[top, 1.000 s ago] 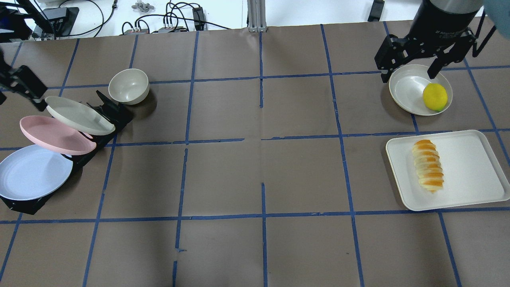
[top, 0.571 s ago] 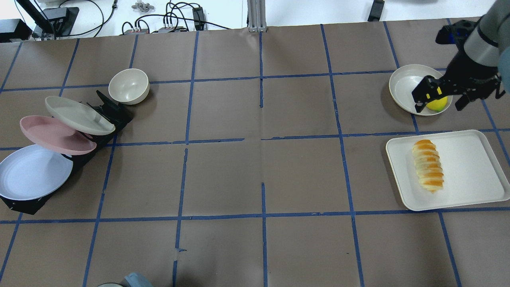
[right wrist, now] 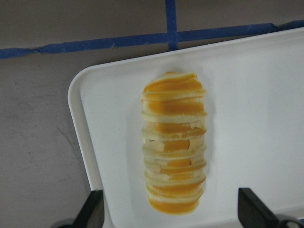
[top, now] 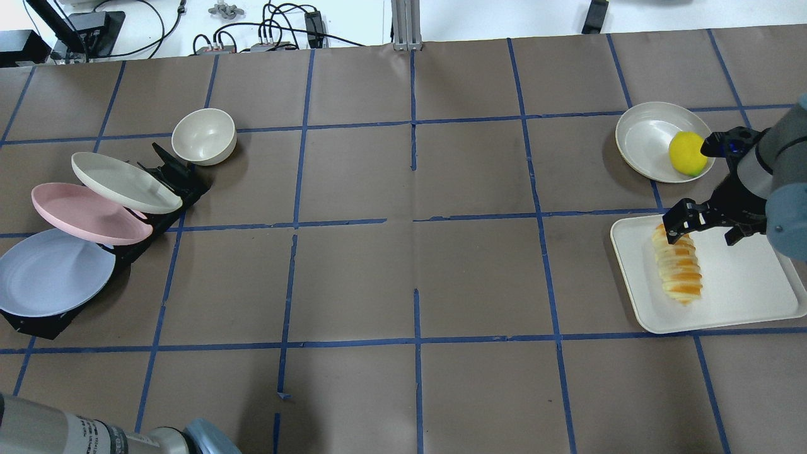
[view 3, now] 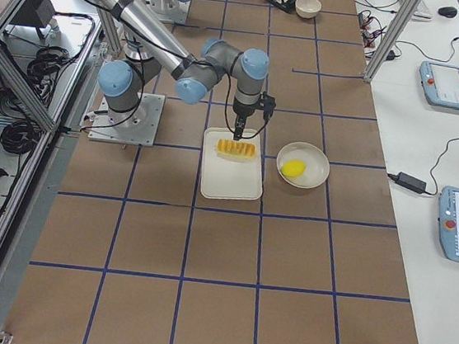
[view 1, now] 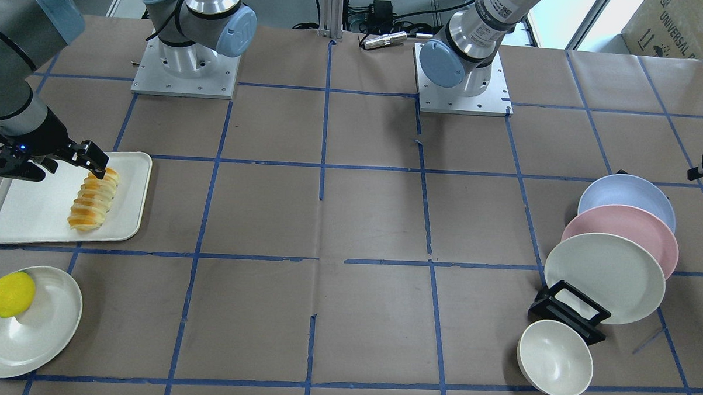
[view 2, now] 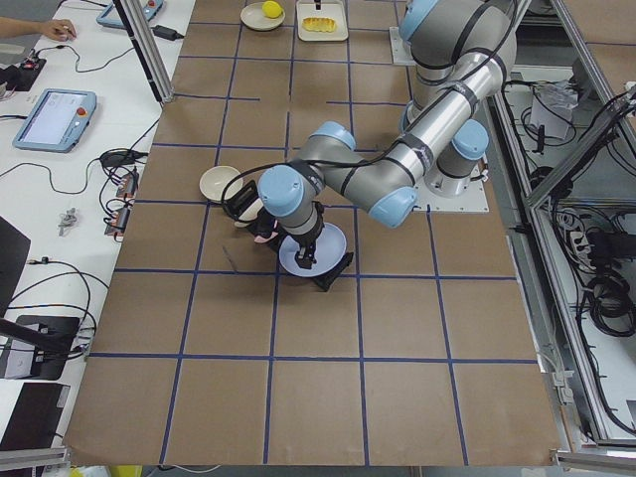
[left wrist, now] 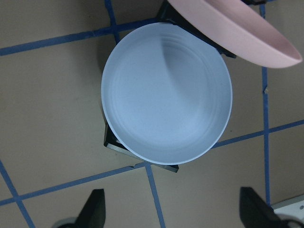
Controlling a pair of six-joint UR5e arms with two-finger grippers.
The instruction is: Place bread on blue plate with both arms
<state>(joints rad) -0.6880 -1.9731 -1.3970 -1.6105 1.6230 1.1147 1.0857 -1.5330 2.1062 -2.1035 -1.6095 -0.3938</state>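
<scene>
One bread [top: 676, 263], lying flat on the one white tray [top: 744, 284], in the tray's half toward table centre. Its long axis is parallel to the tray's short edges, and one end points at the dish [top: 643, 139] just beyond the tray.

Right gripper [top: 706, 229] is over the middle of the bread, jaws spread wide. In the wrist view the loaf sits between the fingertips [right wrist: 92, 211]; they aren't touching it.

Left gripper [left wrist: 173, 211] is well away from the tray, above the blue plate [top: 50, 272], jaws spread, nothing in them.

At the table end opposite the tray:
- One black rack [top: 38, 323] with three tilted plates: one blue, one pink plate [top: 88, 214], one cream plate [top: 123, 183].
- One cream bowl [top: 203, 135] next to the rack.

The dish holds one yellow ball [top: 688, 153].
</scene>
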